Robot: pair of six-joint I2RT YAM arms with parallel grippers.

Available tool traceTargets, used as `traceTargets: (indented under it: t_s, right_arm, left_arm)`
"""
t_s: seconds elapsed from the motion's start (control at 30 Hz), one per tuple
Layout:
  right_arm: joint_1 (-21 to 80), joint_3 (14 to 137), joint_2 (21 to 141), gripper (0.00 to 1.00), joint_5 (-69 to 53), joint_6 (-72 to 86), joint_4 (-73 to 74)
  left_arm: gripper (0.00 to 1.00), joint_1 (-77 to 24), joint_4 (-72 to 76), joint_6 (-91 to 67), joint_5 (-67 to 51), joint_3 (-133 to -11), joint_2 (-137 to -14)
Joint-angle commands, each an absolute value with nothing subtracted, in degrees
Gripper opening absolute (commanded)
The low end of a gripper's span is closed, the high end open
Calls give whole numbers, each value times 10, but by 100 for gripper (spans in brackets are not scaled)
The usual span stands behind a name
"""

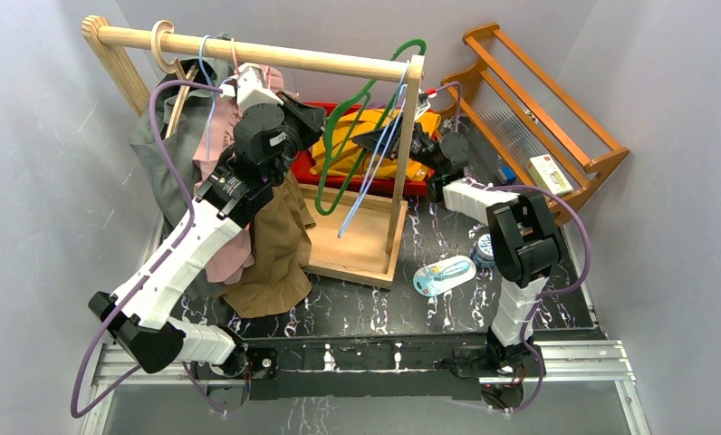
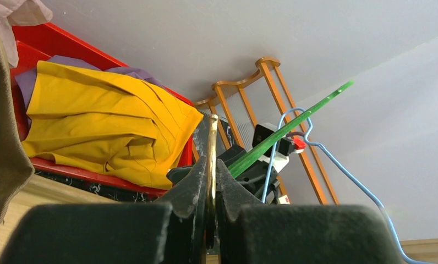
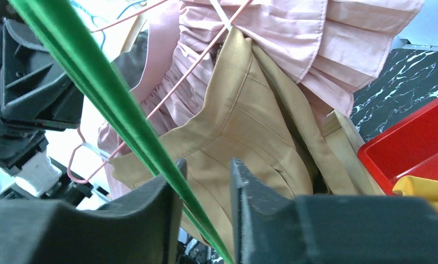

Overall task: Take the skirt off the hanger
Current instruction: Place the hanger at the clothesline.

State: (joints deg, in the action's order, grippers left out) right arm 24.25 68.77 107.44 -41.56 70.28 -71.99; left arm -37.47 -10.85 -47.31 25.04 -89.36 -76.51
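The red bin point(image 1: 304, 169) by the tabletop's far edge holds a folded yellow garment point(image 2: 101, 126), with purple cloth point(image 2: 23, 82) showing at its edge. The tan skirt point(image 1: 280, 245) hangs on the wooden rack point(image 1: 248, 50) toward the far-left corner, beside a pink garment point(image 3: 316, 33). The left tool point(image 2: 211, 171) is clamped on a thin gold bar point(image 2: 212, 140). The right tool point(image 3: 206, 176) has its jaws partly apart with a green hanger point(image 3: 96, 93) between them, against one finger.
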Motion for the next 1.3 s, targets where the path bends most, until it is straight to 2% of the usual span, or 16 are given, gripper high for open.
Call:
traceTargets:
  t_s: [0.0, 0.13, 0.27, 0.5, 0.63, 0.67, 0.73, 1.03, 1.27]
  right_arm:
    - [245, 690, 1085, 35, -382, 736, -774]
    - [244, 672, 1082, 19, -363, 753, -766]
    - [244, 654, 1082, 0, -350, 786, -771]
    - [244, 625, 1078, 0, -328, 840, -826]
    - [244, 625, 1083, 0, -320, 861, -848]
    - [244, 625, 1083, 0, -320, 862, -849]
    - [244, 625, 1084, 0, -320, 865, -860]
    - [244, 617, 1089, 0, -300, 916, -921]
    - [239, 613, 1086, 0, -279, 974, -981]
  left_arm:
    - [0, -374, -98, -488, 245, -897, -747]
    - [0, -374, -102, -480, 236, -895, -748]
    - [1, -374, -87, -439, 219, -878, -738]
    - [59, -374, -92, -366, 202, -859, -715]
    - [81, -374, -117, -330, 186, -857, -700]
    - [90, -374, -124, -323, 179, -857, -695]
    - [98, -374, -138, -311, 159, -853, -682]
    - [98, -374, -187, -317, 42, -791, -618]
    - [88, -374, -192, -331, 2, -767, -630]
